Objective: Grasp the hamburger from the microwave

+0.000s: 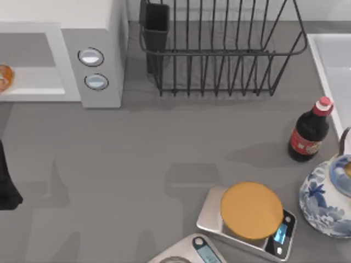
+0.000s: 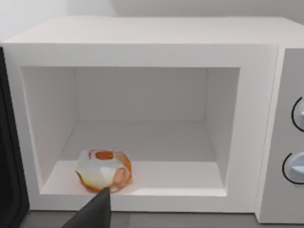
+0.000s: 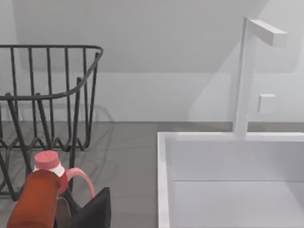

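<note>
Presently, item: hamburger (image 2: 103, 171), lying at the front of the open microwave (image 2: 142, 47) cavity floor, ungrasped. Left tool (image 2: 97, 209): just short of the cavity, the bun directly ahead of its one visible dark finger tip (spread of the fingers: cannot tell). Done: approach lined up. Left, by my reading: reach in, close, withdraw. Right tool (image 3: 92, 209): idle near the sauce bottle (image 3: 40, 194).

Simulated kitchen counter, microwave (image 1: 93, 60), dish rack (image 1: 219, 49), sink (image 3: 228, 180)

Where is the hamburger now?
The hamburger lies on the floor of the microwave cavity, near the open front, at the top view's far left edge.
</note>
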Action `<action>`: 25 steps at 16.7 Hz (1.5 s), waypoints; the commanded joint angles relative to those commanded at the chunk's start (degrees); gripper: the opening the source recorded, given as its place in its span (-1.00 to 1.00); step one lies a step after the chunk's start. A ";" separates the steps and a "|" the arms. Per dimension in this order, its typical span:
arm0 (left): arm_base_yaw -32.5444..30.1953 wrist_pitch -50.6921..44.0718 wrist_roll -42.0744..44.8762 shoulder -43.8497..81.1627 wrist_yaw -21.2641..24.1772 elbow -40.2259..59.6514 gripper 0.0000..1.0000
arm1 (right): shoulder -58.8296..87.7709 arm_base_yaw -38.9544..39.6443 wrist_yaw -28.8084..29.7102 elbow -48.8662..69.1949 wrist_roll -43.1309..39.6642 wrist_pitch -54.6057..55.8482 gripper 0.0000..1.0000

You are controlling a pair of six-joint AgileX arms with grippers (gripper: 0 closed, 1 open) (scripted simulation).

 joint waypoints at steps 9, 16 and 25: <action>0.00 0.00 0.00 0.00 0.00 0.00 1.00 | 0.00 0.00 0.00 0.00 0.00 0.00 1.00; 0.84 3.98 0.36 8.29 0.93 3.19 1.00 | 0.00 0.00 0.00 0.00 0.00 0.00 1.00; 5.06 24.03 2.20 50.32 5.63 19.25 1.00 | 0.00 0.00 0.00 0.00 0.00 0.00 1.00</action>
